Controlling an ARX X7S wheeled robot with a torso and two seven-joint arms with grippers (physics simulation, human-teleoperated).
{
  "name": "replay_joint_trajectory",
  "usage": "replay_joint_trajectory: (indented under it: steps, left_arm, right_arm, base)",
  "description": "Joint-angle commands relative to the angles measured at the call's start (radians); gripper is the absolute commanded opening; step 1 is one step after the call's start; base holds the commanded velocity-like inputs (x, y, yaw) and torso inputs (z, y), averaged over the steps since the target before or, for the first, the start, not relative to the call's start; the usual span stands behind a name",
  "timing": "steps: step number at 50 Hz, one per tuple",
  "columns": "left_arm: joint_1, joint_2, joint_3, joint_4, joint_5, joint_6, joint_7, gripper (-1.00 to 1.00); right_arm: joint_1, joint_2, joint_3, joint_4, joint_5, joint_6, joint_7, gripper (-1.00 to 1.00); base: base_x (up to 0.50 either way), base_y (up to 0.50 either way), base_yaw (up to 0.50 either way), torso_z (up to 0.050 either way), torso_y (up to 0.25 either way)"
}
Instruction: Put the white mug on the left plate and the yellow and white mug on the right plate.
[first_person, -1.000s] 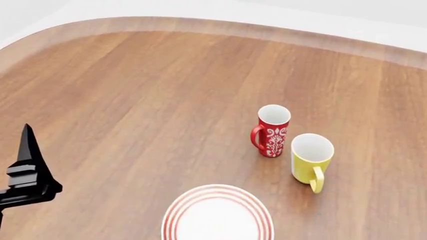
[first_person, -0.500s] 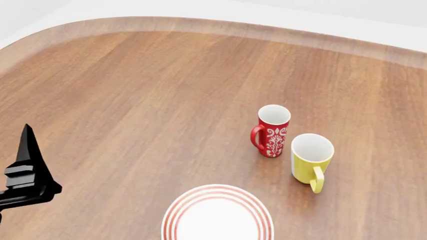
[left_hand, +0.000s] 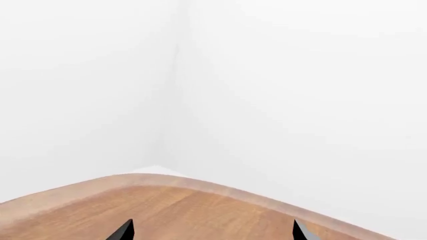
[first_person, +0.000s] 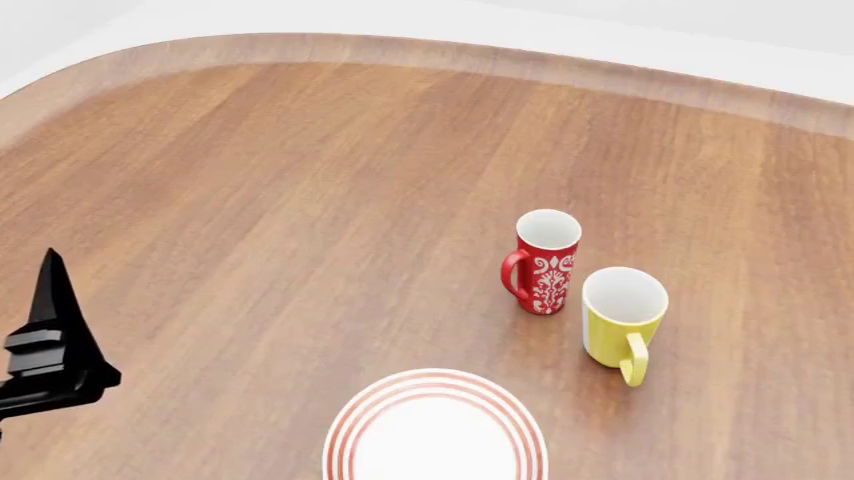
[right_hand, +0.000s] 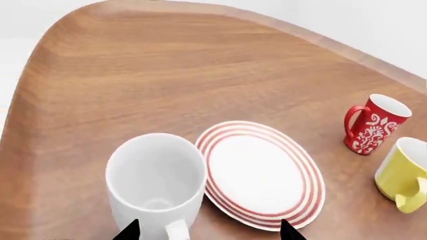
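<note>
The white mug (right_hand: 157, 182) stands upright on the table beside a red-ringed white plate (right_hand: 261, 172) in the right wrist view, its handle turned toward my right gripper (right_hand: 208, 231). That gripper is open and empty, just short of the mug. The yellow and white mug (first_person: 622, 318) stands upright next to a red patterned mug (first_person: 545, 262), beyond the plate (first_person: 435, 428). It also shows in the right wrist view (right_hand: 403, 172). Only one plate is in view. My left gripper (left_hand: 211, 232) is open and empty at the table's left side, and one finger (first_person: 56, 300) shows in the head view.
The red mug (right_hand: 373, 124) stands close to the yellow mug, on its far side. The table's curved far edge (first_person: 400, 48) meets a white wall. The left wrist view shows only the table's rim (left_hand: 200, 186) and white walls.
My left gripper has barely moved in the head view. The mugs and plate have not moved.
</note>
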Motion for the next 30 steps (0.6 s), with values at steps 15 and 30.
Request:
replay_joint_trajectory:
  steps: [15, 30]
  left_arm:
    - [0.003, -0.010, 0.002, 0.000, -0.003, 0.015, -0.012, 1.00]
    - [0.006, -0.017, 0.009, 0.009, -0.005, 0.015, -0.021, 1.00]
  right_arm:
    - [0.064, 0.047, -0.116, 0.051, 0.055, 0.017, -0.193, 1.00]
    - [0.109, 0.094, -0.098, 0.038, 0.114, 0.093, -0.229, 1.00]
  base:
    - [0.00, 0.00, 0.00, 0.000, 0.000]
    - [0.00, 0.00, 0.00, 0.000, 0.000]
